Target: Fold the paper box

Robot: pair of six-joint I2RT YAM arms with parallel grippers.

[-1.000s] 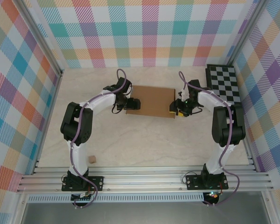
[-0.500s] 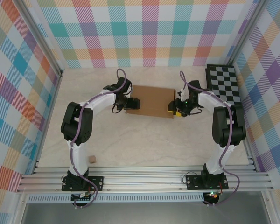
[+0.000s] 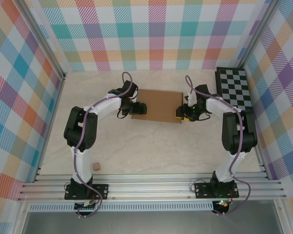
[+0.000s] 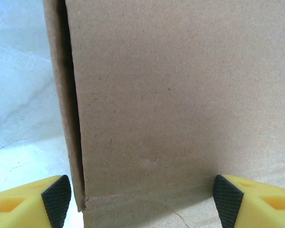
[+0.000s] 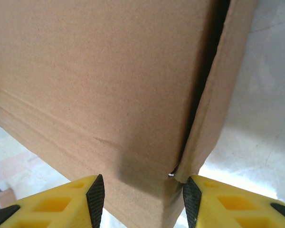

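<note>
Though the plain brown cardboard box at centre frame looks closed, side flaps gape; left gripper spread, right gripper unclear.

Left arm and right arm: white link shells, black joint housings, black base plates bolted down. One purple cable runs along each arm. Left gripper and right gripper carry yellow fingers tipped with black pads.
</note>
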